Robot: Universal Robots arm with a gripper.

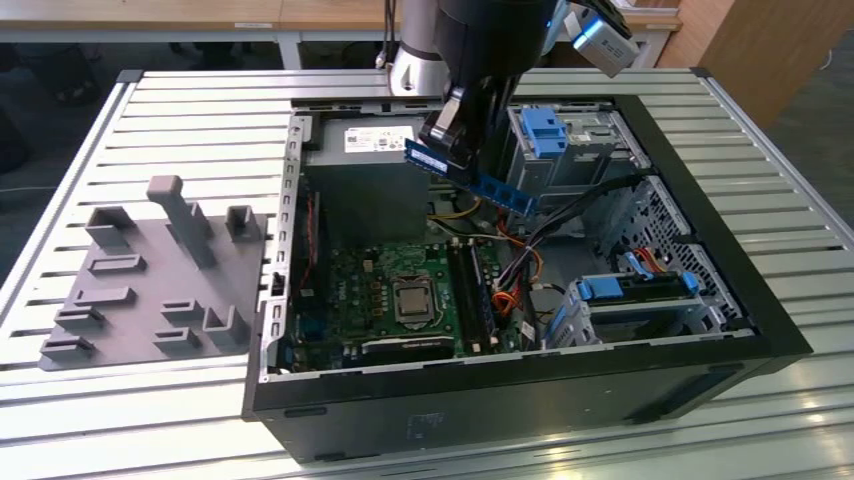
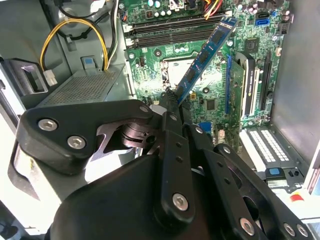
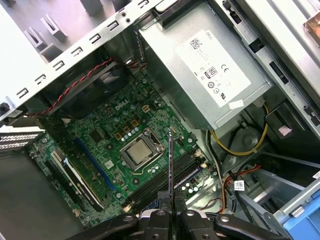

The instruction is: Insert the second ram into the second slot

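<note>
1. Currently the second ram (image 1: 501, 192) hangs in the air over the open computer case (image 1: 534, 400), clenched in the end effector (image 1: 451, 152) and well clear of the motherboard (image 1: 380, 290) below. The grasp sits near the middle, so the stick juts out on both sides, sloping down toward the exterior view's right.
2. The first wrist view shows the stick edge-on, above the dark memory slots (image 3: 162, 187) beside the processor socket (image 3: 141, 152). In the second wrist view it lies at a slant across the board, not in line with the slots.
3. The step in hand looks like carrying and lining up. Done well, the stick's long edge would lie level and parallel to the chosen slot, so both ends meet it together. With the grasp near the middle, an uneven push would likely rock the stick. I cannot tell whether a neighbouring slot is already filled.
4. The power supply (image 1: 367, 140) bounds the board on one side and the drive cage (image 1: 594, 150) on another. Loose wires (image 1: 514, 270) lie just beside the slots and could snag. The open room is straight above the board.
5. A grey fixture tray (image 1: 147, 280) rests on the slatted worktop (image 1: 174, 110), right beside the case
</note>
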